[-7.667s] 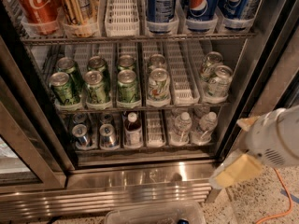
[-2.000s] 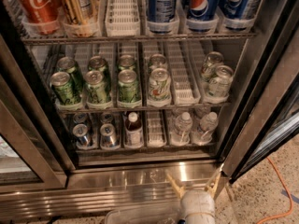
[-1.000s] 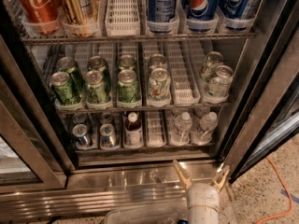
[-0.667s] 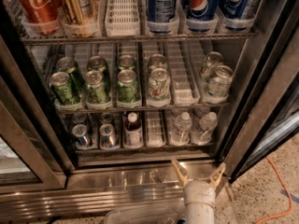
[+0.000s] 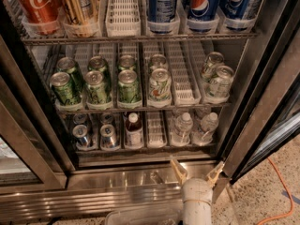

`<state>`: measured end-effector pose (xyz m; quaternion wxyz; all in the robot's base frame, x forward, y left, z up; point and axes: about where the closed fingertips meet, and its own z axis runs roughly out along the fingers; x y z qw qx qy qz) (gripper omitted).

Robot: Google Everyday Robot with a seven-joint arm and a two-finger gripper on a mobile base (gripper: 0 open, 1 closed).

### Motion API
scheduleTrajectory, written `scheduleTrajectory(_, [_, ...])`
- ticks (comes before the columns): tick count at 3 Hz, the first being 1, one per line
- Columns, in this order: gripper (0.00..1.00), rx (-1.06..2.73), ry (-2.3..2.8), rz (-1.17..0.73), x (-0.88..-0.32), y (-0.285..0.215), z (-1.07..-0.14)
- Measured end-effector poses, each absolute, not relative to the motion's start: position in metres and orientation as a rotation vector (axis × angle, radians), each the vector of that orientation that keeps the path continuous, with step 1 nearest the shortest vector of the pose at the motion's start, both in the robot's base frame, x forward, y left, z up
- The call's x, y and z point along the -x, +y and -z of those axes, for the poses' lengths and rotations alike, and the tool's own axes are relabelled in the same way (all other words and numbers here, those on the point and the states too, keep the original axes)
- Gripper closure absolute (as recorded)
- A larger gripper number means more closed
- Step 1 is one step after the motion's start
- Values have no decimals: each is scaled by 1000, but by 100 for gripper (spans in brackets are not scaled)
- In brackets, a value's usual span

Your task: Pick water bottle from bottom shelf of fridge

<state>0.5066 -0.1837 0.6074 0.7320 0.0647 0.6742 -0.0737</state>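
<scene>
The fridge [image 5: 262,102] stands open with wire shelves of drinks. On the bottom shelf [image 5: 140,148], two clear water bottles with white caps stand at the right, one [image 5: 182,128] left of the other [image 5: 206,126]. A dark-liquid bottle [image 5: 134,130] with a red-and-white label and silver cans [image 5: 93,135] stand to their left. My gripper [image 5: 197,171] is open, fingers pointing up, in front of the steel base panel [image 5: 112,179], below and just in front of the water bottles. It holds nothing.
Green cans [image 5: 98,86] fill the left part of the middle rack; Pepsi cans [image 5: 201,3] and Coca-Cola cans [image 5: 40,6] sit on the upper one. An orange cable [image 5: 281,191] lies on the speckled floor at right. A clear bin [image 5: 140,215] sits below the base panel.
My gripper came in from the right side, then to the bottom centre with fingers up, and over the last second has drifted slightly up towards the bottom shelf.
</scene>
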Motion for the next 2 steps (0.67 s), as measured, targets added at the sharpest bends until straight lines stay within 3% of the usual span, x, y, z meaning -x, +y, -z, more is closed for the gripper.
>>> scheduleTrajectory(2, [0,-127,1430,219,-533,-196,-602])
